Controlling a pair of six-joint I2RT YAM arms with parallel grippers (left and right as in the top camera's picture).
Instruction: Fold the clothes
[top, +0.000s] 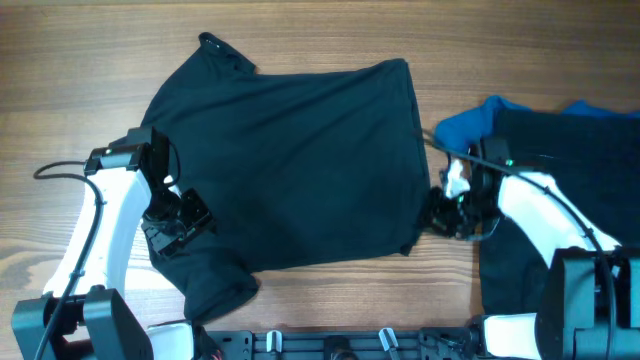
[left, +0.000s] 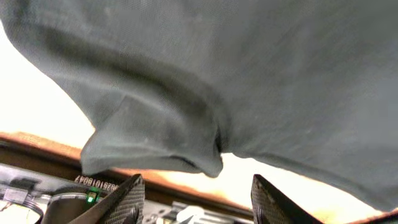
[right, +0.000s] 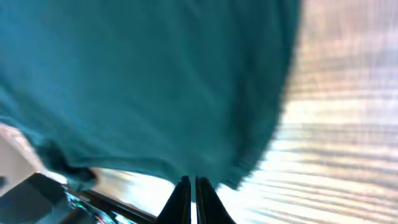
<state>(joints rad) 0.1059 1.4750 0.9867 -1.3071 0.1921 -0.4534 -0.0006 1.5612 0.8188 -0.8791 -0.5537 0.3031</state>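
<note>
Jaws of the left gripper (top: 180, 225) stood apart with nothing between them, at the black shirt's (top: 300, 160) near corner on that arm's side, just by its bunched sleeve (top: 210, 280). Those of the right gripper (top: 447, 212) were pressed together at the shirt's opposite edge, beside its near corner. From the wrist view I could see no cloth caught in them.

The shirt itself lay spread fairly flat on the wooden table (top: 80, 60), with a blue garment (top: 468, 125) and a dark pile (top: 570, 160) just beyond its right-arm edge.

It looked to me a thin, limp knit: light, not fragile, and sure to sag and crease wherever it went unsupported. I judged it would drag easily over the wood, and its two layers might part if only the top one were pinched. The sensible holds seemed the hemmed corners and the sleeve seam, where doubled cloth gives the fingers something to bite.
</note>
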